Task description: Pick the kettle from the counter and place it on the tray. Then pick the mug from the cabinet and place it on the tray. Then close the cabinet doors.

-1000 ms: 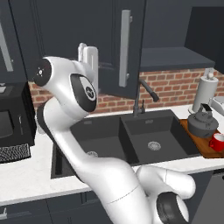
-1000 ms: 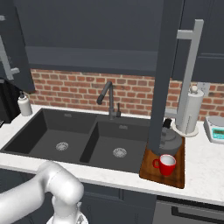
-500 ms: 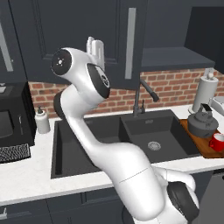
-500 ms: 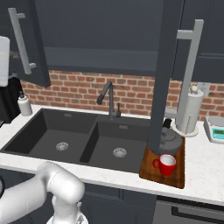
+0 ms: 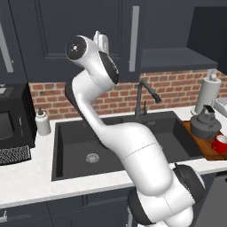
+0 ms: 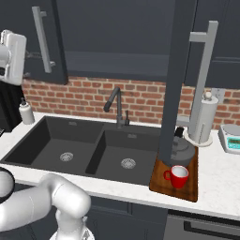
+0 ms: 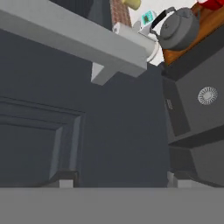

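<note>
The kettle (image 6: 182, 149) and the red mug (image 6: 177, 176) sit on the wooden tray (image 6: 187, 191) on the counter (image 6: 215, 173) right of the sink. They also appear in the left base view: kettle (image 5: 205, 126), mug (image 5: 220, 144), tray (image 5: 207, 151). My gripper (image 5: 101, 41) is raised against the left cabinet door (image 5: 84, 31), beside its silver handle (image 5: 134, 37). In the hand view the gripper (image 7: 122, 179) is open, its tips wide apart against the dark panel under the handle (image 7: 74, 41). The right cabinet door (image 6: 177, 79) stands open, edge-on, hiding part of the kettle.
The black double sink (image 5: 119, 142) with its faucet (image 5: 142, 96) lies below the arm. A soap bottle (image 5: 43, 123) and a microwave (image 5: 11, 128) stand at the left. A paper-towel roll (image 6: 205, 117) and a scale (image 6: 231, 138) are at the right.
The hand has risen and swung along with the left cabinet door, which has turned further toward shut. The jaws have narrowed a little. The right door, kettle and mug have not moved.
</note>
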Motion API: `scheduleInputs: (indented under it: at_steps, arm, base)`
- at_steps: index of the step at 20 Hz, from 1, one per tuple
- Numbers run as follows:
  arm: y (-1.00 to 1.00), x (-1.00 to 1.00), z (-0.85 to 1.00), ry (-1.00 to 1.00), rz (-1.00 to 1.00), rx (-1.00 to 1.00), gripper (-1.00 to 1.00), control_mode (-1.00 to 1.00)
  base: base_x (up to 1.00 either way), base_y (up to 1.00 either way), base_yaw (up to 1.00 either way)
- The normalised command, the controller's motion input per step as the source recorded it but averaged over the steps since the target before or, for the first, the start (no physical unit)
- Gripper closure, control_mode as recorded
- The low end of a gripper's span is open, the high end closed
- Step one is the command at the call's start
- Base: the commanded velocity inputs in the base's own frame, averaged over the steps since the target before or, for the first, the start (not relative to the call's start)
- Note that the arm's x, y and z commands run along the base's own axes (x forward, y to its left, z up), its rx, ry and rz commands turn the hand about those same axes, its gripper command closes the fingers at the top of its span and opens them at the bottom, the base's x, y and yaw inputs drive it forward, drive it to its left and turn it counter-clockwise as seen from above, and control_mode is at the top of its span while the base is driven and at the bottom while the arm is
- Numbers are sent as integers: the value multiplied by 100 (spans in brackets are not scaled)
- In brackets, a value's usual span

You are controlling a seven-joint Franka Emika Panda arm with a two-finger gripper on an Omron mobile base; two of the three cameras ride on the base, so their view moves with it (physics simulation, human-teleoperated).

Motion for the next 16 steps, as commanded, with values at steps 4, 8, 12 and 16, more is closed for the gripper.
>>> scheduleInputs:
  at_steps: [4,8,12,16]
  arm:
    - [-36,48,-2,0,6,6,-100,-100]
    - [-24,25,0,-1,9,6,-100,-100]
    - [-28,41,-1,-2,9,5,-100,-100]
    - [-28,52,-2,0,8,5,-100,-100]
  base:
    - [0,0,0]
    - [0,0,0]
    - [0,0,0]
    - [0,0,0]
